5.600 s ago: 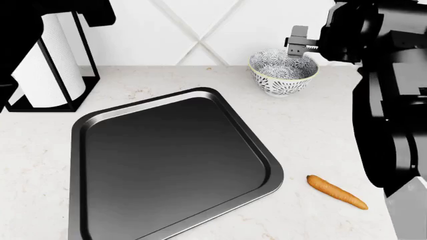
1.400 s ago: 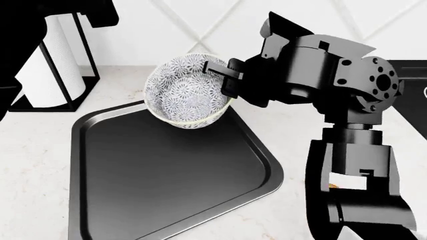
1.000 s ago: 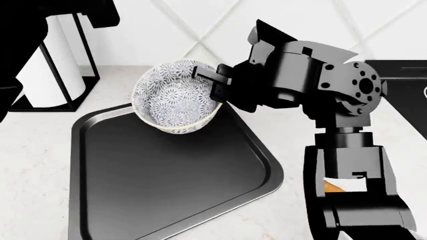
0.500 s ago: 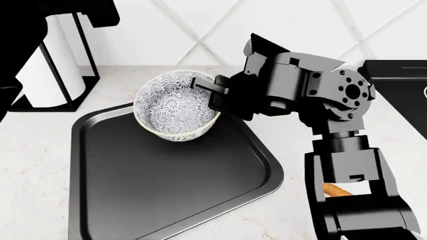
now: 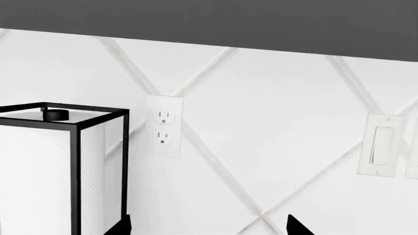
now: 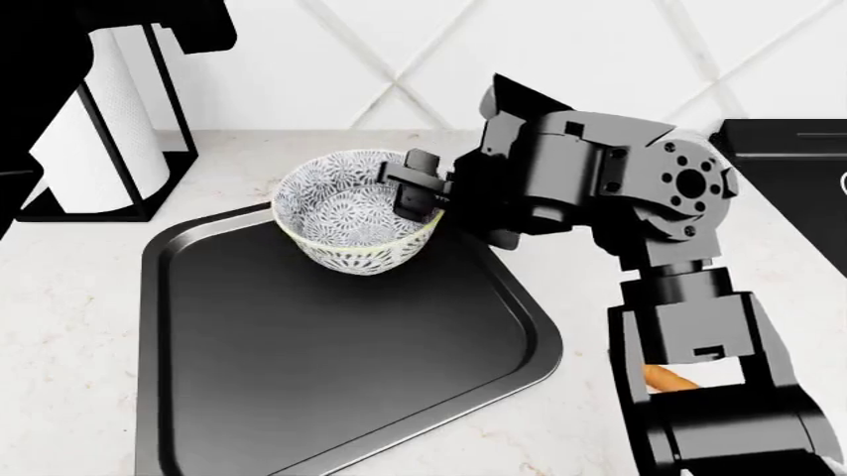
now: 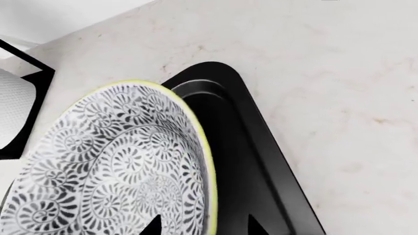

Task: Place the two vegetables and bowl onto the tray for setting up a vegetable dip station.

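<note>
Head view shows our right hand (image 6: 421, 190) open around the bowl's (image 6: 347, 213) rim on the side facing the desk's right edge, the bowl over the tray's (image 6: 331, 367) far end; whether it touches the tray we cannot tell. Only a bit of carrot (image 6: 668, 378) shows behind our right arm. Our left hand's state we cannot tell.

Right arm reaches across toward the left, wrist bent; right gripper (image 6: 421, 194) open around bowl (image 6: 347, 213) rim. Left gripper's state indeterminate.
</note>
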Available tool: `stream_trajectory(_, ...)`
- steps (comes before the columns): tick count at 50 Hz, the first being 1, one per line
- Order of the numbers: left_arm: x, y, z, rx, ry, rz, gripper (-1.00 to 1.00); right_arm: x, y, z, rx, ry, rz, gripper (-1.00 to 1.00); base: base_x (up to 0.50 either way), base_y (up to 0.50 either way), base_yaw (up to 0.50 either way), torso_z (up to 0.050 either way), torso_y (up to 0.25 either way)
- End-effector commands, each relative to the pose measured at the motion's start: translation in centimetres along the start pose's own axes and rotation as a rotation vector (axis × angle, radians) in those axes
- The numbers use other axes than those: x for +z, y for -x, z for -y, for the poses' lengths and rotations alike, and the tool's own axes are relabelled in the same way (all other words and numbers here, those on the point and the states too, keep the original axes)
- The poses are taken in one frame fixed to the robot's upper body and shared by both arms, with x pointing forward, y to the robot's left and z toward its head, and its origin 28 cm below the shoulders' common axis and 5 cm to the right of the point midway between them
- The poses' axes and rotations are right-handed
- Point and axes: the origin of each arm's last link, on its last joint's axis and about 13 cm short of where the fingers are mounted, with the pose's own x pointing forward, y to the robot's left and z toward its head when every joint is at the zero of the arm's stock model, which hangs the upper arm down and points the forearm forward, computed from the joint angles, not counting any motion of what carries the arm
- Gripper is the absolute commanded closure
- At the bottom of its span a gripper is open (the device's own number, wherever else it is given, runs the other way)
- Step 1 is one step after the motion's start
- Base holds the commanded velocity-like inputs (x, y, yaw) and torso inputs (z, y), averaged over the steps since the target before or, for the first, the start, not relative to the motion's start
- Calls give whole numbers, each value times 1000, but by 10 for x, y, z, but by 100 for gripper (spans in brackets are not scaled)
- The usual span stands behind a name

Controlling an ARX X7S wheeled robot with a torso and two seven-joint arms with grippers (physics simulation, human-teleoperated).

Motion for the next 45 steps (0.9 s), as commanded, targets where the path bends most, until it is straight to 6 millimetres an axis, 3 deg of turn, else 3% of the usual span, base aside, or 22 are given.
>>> stream_trajectory(1, 0, 0, 0, 0, 0, 0, -100, 0, 1, -3, 14, 53, 29, -100, 0, 0, 0, 0, 0)
stream_trajectory(14, 0, 0, 0, 0, 1, 2, -100, 7, 18, -14, 44, 182, 125, -100, 0, 0, 0, 0, 0)
stream_trajectory(25, 0, 0, 0, 0, 2, 4, -100, 20, 50, -24, 15, 291, 253, -100, 0, 0, 0, 0, 0)
stream_trajectory(38, 2, 1, -1, 3, 6, 5, -100, 22, 78, -20, -85, 415, 353, -100, 0, 0, 0, 0, 0)
stream_trajectory(45, 3, 1, -1, 5, 7, 7, -100, 10, 101, 4, -173, 672, 386, -100, 0, 0, 0, 0, 0)
